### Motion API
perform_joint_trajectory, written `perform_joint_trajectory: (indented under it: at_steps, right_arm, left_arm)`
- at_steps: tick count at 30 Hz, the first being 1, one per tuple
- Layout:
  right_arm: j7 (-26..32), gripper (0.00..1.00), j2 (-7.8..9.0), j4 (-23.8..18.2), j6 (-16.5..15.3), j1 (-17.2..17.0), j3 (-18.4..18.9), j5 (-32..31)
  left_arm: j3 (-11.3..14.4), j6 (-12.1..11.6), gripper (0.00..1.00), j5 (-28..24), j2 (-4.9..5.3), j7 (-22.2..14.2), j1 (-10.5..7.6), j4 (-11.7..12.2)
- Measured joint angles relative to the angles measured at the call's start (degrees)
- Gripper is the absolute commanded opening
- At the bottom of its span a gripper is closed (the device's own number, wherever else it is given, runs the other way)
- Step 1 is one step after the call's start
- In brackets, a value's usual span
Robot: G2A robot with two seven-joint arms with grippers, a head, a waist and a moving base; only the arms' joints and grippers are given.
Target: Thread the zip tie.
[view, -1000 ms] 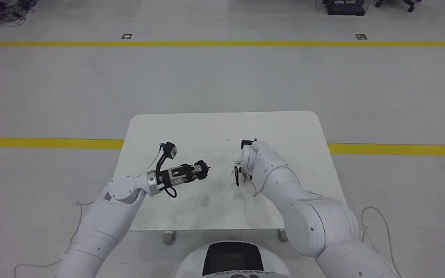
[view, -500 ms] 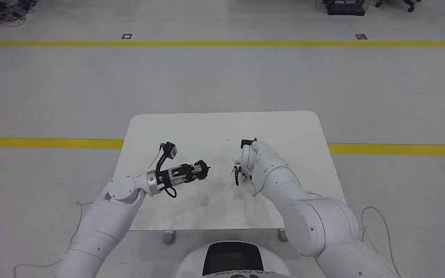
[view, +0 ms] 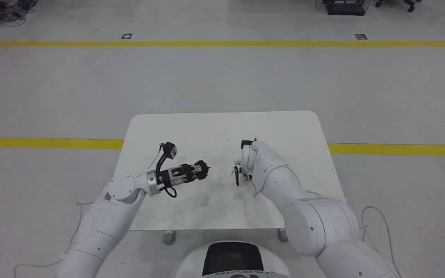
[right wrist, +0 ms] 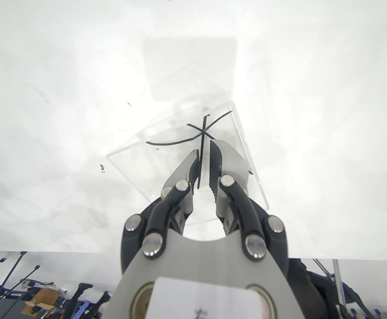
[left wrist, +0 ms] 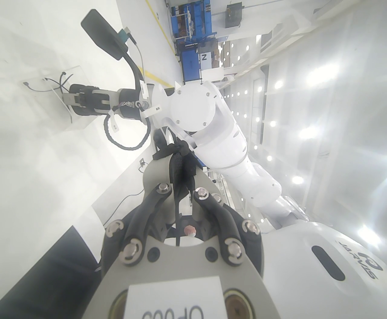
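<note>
Right pincer (right wrist: 203,148), narrowly open, has the zip tie (right wrist: 202,133) between its fingers (right wrist: 216,163)

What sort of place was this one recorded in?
Probably a large industrial or lab hall set up for robot trials: a lone white table stands on an open pale floor marked with yellow floor lines, and blue racks and rows of ceiling lights show in the background.

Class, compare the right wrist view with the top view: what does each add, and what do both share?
The right wrist view adds black zip ties crossed at a clear plate, one strand between the fingers of the open right hand. The top view adds the left hand and the whole white table. Both share the right hand and tabletop.
</note>
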Motion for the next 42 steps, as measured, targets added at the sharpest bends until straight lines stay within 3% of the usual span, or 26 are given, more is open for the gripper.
perform_joint_trajectory:
  at_steps: [3,22,42]
  right_arm:
    - [0.0,0.0,0.02,0.0,0.0,0.0,0.0,0.0]
    - [0.8,0.0,-1.03,-2.1,0.0,-0.1,2.7,0.0]
    - [4.0,0.0,-1.33,-8.7,0.0,-2.4,5.3,0.0]
  left_arm:
    - [0.0,0.0,0.0,0.0,0.0,0.0,0.0,0.0]
    - [0.0,0.0,0.0,0.0,0.0,0.0,0.0,0.0]
    - [0.0,0.0,0.0,0.0,0.0,0.0,0.0,0.0]
